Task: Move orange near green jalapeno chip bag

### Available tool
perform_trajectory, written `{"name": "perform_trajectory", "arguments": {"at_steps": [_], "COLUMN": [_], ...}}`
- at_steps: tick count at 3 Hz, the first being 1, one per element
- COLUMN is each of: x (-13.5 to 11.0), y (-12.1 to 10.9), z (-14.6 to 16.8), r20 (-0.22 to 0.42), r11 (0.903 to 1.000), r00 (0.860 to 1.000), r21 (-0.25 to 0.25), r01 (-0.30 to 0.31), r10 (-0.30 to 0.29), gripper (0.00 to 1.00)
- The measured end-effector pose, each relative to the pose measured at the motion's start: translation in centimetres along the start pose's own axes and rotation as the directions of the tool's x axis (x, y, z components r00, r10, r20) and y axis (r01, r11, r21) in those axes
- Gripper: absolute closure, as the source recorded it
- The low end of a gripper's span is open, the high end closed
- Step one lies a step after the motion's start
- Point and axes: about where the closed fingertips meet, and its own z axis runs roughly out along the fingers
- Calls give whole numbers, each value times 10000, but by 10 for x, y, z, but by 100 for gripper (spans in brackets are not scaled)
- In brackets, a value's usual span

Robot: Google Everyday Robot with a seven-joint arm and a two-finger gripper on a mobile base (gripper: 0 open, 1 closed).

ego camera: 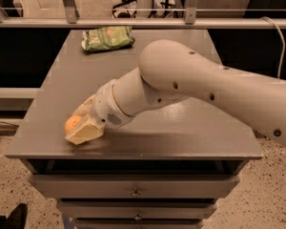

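Observation:
The orange [71, 123] is a small round fruit near the front left of the grey tabletop [148, 80]. My gripper [81, 122] sits around it, one cream finger in front of it and one behind, and the fruit shows between them. The fingers look closed against the orange, low over the table. The green jalapeno chip bag [107, 38] lies crumpled at the far left of the tabletop, well away from the orange. My white arm [205, 87] reaches in from the right across the table.
The table is a grey cabinet with drawers [136, 191] below its front edge. A metal railing [143, 23] runs behind the table's far edge. A cable [278, 37] hangs at the far right. A speckled floor lies below on both sides.

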Motion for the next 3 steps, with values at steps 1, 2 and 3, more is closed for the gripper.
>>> {"name": "perform_trajectory", "arguments": {"at_steps": [1, 2, 3], "x": [8, 7, 7], "y": [-38, -66, -63], "z": [-40, -71, -68], "r20": [-342, -434, -438], "r11": [9957, 9859, 9870], "r00": [9994, 9989, 9989], "r21": [917, 1655, 1587], "r01": [108, 234, 237], "r10": [-77, -165, -170], "gripper": [100, 100, 100]}}
